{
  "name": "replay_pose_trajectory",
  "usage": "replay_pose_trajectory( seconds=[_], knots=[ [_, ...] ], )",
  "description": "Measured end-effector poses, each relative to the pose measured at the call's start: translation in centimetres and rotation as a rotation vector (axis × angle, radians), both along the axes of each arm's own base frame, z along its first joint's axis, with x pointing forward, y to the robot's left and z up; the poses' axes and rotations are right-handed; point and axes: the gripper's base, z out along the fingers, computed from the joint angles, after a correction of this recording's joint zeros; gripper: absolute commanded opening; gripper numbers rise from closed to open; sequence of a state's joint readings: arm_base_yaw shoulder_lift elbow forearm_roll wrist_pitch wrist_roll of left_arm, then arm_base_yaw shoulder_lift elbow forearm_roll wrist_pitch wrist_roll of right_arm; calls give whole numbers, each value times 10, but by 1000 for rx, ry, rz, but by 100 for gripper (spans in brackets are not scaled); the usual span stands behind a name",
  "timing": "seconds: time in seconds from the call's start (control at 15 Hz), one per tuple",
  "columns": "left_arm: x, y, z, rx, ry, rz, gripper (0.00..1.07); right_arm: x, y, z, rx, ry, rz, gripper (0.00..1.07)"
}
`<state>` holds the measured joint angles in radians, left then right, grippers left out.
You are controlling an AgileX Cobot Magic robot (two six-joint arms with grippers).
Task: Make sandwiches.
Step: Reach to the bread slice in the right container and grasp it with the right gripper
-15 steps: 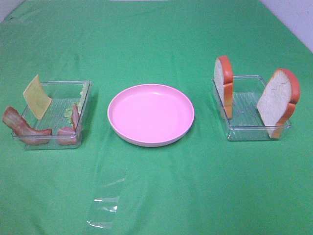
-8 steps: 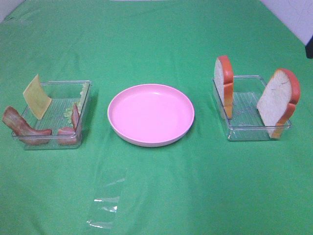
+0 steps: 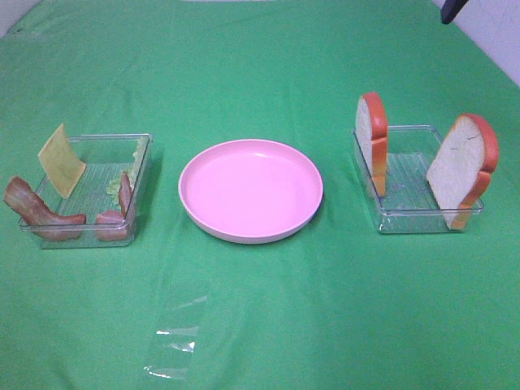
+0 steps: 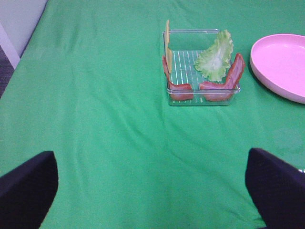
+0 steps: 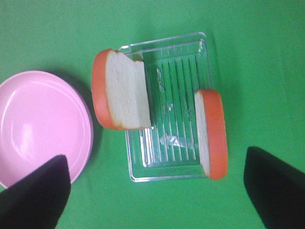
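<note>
Since the green cloth point(image 3: 260, 49) covers the whole table, that's your backdrop. Biggest thing on it is the round pink plate point(image 3: 250, 189), dead centre. Either side of it sits a clear plastic box, the left tray point(image 3: 106, 138) and the right tray point(image 3: 416, 218), both well apart from the plate. A crinkly clear plastic sheet point(image 3: 175, 341) lies flat on the cloth nearer the camera.

Left gripper point(image 4: 152, 200) hangs over bare cloth short of the left tray, fingers spread as wide as they go, nothing in them. Right gripper point(image 5: 152, 191) looks straight down on the right tray, just as wide, also holding nothing.

Sandwich bits are all in the trays. Right tray has two bread slices on edge, apart from each other: one bread slice point(image 3: 371, 138) upright against the plate-side wall, the other slice point(image 3: 461, 166) tilted at the outer front corner. Left tray has a bacon strip point(image 3: 32, 210) draped over the outer front corner, a second bacon strip point(image 3: 120, 203) at the plate-side front corner, the lettuce leaf point(image 4: 215, 57) leaning on the plate-side wall, and the cheese square point(image 3: 61, 161) propped on the outer wall
</note>
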<state>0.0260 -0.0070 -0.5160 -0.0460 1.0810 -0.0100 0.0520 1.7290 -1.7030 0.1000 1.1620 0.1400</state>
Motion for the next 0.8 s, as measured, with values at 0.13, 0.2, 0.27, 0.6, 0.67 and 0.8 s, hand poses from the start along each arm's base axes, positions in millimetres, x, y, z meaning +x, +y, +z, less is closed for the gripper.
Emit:
replay_pose_trajectory(
  seconds=[0.13, 0.2, 0.27, 0.6, 0.67, 0.8],
  knots=[
    [0, 0, 0, 0, 0, 0, 102, 18, 18, -10, -2, 9, 45, 94],
    [0, 0, 0, 0, 0, 0, 102, 26, 30, -18, -2, 21, 73, 94],
    [0, 0, 0, 0, 0, 0, 102, 32, 39, -26, -4, 38, 94, 94],
    [0, 0, 0, 0, 0, 0, 102, 49, 72, -65, -27, 90, 163, 94],
    [0, 0, 0, 0, 0, 0, 102, 53, 74, -74, -30, 107, 167, 94],
    [0, 0, 0, 0, 0, 0, 102, 63, 76, -93, -33, 102, 163, 94]
  ],
)
